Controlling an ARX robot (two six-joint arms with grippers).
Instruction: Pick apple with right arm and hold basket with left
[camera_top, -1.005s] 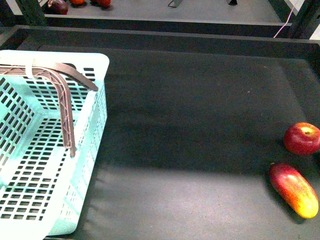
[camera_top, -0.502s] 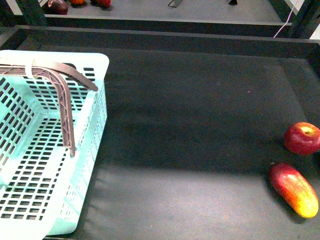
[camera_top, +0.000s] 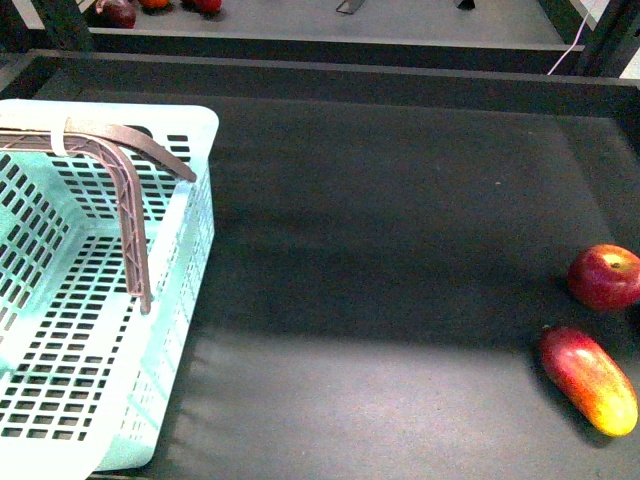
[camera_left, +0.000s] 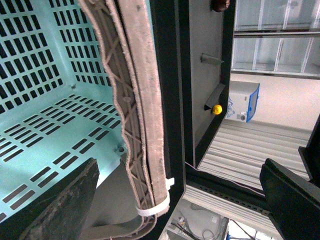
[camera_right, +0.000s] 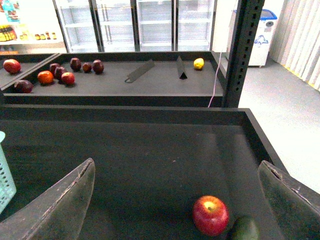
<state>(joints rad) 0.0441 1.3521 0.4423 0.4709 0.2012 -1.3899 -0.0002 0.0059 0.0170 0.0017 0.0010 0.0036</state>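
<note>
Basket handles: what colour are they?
Brown-grey, latticed handles on the light teal basket; clearest in the left wrist view.

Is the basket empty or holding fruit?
Empty where visible: the basket floor is bare; the apple sits outside on the black mat.

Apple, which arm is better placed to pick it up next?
Right. The apple lies just ahead of the right gripper, fingers open; the left gripper is at the basket, far from it.
</note>
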